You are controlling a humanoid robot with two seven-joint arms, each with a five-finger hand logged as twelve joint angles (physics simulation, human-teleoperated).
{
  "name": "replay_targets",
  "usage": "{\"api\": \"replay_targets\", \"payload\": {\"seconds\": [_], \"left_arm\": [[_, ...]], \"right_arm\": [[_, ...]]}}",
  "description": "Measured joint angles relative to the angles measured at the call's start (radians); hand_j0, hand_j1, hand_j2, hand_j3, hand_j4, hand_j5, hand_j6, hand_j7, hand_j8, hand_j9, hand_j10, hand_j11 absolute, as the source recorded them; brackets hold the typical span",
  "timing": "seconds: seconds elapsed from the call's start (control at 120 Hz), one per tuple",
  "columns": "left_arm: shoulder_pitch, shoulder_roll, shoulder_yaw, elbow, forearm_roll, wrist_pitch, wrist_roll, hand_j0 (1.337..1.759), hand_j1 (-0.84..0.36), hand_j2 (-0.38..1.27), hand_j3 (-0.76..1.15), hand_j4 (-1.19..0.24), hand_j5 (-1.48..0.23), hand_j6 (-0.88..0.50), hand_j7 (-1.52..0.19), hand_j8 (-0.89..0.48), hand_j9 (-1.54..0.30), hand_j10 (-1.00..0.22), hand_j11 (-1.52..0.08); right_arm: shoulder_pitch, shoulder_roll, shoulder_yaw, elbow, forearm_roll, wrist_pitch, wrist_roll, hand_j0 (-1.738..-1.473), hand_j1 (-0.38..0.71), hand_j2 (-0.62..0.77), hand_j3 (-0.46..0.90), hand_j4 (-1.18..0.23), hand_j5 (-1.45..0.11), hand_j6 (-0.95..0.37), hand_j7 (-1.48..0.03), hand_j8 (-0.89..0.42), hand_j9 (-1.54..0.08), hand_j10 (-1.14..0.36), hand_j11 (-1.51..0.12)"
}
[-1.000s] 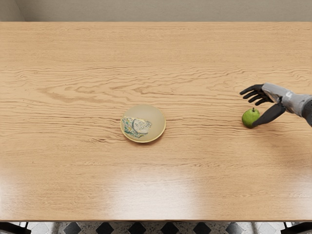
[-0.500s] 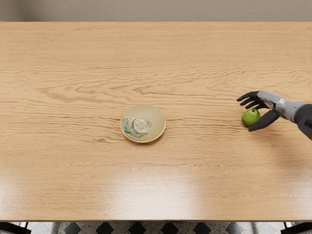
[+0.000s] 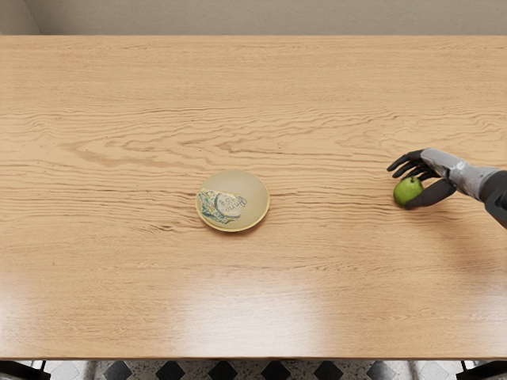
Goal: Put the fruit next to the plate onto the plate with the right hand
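The right hand (image 3: 432, 170) was cupped wide around the green fruit (image 3: 407, 191), not clearly gripping it. The fruit sat on the tabletop (image 3: 317, 95), well right of the plate (image 3: 247, 187). It looked small, firm, smooth and probably light, best pinched across its widest part.

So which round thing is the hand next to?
The green fruit, far right: the right hand reaches around it. The yellowish plate sits alone in the middle.

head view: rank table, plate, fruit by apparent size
1. table, fills most of the frame
2. plate
3. fruit, clearly smaller than the plate; both sit at similar depth, so the order is safe
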Motion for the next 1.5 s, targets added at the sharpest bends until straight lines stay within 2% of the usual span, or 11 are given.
{"api": "replay_targets", "payload": {"seconds": [0.142,0.3,0.35,0.417,0.442,0.7,0.817,0.958,1.142,1.175,1.5], "left_arm": [[0.000,0.000,0.000,0.000,0.000,0.000,0.000,1.658,0.32,0.00,0.00,-0.02,-0.03,-0.02,-0.03,-0.02,-0.03,-0.02,-0.03],[0.000,0.000,0.000,0.000,0.000,0.000,0.000,1.658,0.32,0.00,0.00,-0.02,-0.03,-0.02,-0.03,-0.02,-0.03,-0.02,-0.03],[0.000,0.000,0.000,0.000,0.000,0.000,0.000,1.658,0.32,0.00,0.00,-0.02,-0.03,-0.02,-0.03,-0.02,-0.03,-0.02,-0.03],[0.000,0.000,0.000,0.000,0.000,0.000,0.000,1.658,0.32,0.00,0.00,-0.02,-0.03,-0.02,-0.03,-0.02,-0.03,-0.02,-0.03],[0.000,0.000,0.000,0.000,0.000,0.000,0.000,1.658,0.32,0.00,0.00,-0.02,-0.03,-0.02,-0.03,-0.02,-0.03,-0.02,-0.03],[0.000,0.000,0.000,0.000,0.000,0.000,0.000,1.658,0.32,0.01,0.00,-0.02,-0.03,-0.02,-0.03,-0.02,-0.03,-0.02,-0.03],[0.000,0.000,0.000,0.000,0.000,0.000,0.000,1.658,0.32,0.00,0.00,-0.02,-0.03,-0.02,-0.03,-0.02,-0.03,-0.02,-0.03],[0.000,0.000,0.000,0.000,0.000,0.000,0.000,1.658,0.32,0.00,0.00,-0.02,-0.03,-0.02,-0.03,-0.02,-0.03,-0.02,-0.03],[0.000,0.000,0.000,0.000,0.000,0.000,0.000,1.658,0.32,0.00,0.00,-0.02,-0.03,-0.02,-0.03,-0.02,-0.03,-0.02,-0.03],[0.000,0.000,0.000,0.000,0.000,0.000,0.000,1.658,0.32,0.00,0.00,-0.02,-0.03,-0.02,-0.03,-0.02,-0.03,-0.02,-0.03],[0.000,0.000,0.000,0.000,0.000,0.000,0.000,1.658,0.32,0.00,0.00,-0.02,-0.03,-0.02,-0.03,-0.02,-0.03,-0.02,-0.03]], "right_arm": [[-0.003,0.000,0.000,-0.004,0.000,-0.001,0.006,-1.658,0.22,-0.09,0.00,-0.49,-0.61,-0.48,-0.62,-0.47,-0.62,-0.47,-0.62],[-0.012,0.000,0.000,-0.014,-0.001,-0.001,0.015,-1.657,0.29,-0.05,0.00,-0.52,-0.65,-0.51,-0.66,-0.40,-0.67,-0.42,-0.68],[-0.015,0.000,0.000,-0.018,0.000,-0.001,0.017,-1.656,0.33,-0.01,0.00,-0.52,-0.66,-0.50,-0.66,-0.37,-0.69,-0.40,-0.70],[-0.020,0.001,0.001,-0.025,0.000,0.000,0.020,-1.653,0.38,0.15,0.00,-0.52,-0.67,-0.50,-0.67,-0.36,-0.70,-0.41,-0.72],[-0.021,0.001,0.001,-0.027,0.000,0.000,0.023,-1.653,0.37,0.18,0.00,-0.52,-0.68,-0.49,-0.67,-0.36,-0.71,-0.42,-0.72],[-0.030,0.002,-0.004,-0.035,-0.002,-0.002,0.035,-1.647,0.27,0.00,0.00,-0.62,-0.70,-0.49,-0.75,-0.36,-0.76,-0.47,-0.77],[-0.031,0.002,-0.008,-0.036,-0.002,-0.001,0.036,-1.648,0.28,0.05,0.00,-0.66,-0.77,-0.52,-0.81,-0.32,-0.82,-0.46,-0.84],[-0.031,0.002,-0.010,-0.036,-0.003,0.000,0.035,-1.646,0.27,0.12,0.00,-0.70,-0.84,-0.52,-0.88,-0.34,-0.89,-0.49,-0.91],[-0.031,0.008,-0.011,-0.037,-0.004,0.000,0.035,-1.645,0.24,0.09,0.00,-0.75,-0.91,-0.51,-0.95,-0.34,-0.95,-0.49,-0.98],[-0.031,0.010,-0.011,-0.038,-0.004,0.001,0.034,-1.646,0.25,0.13,0.00,-0.76,-0.92,-0.51,-0.96,-0.34,-0.96,-0.49,-0.99],[0.002,0.013,0.000,-0.034,0.039,0.077,0.030,-1.649,0.25,0.09,0.00,-0.75,-1.04,-0.48,-1.00,-0.29,-1.03,-0.45,-1.05]]}}
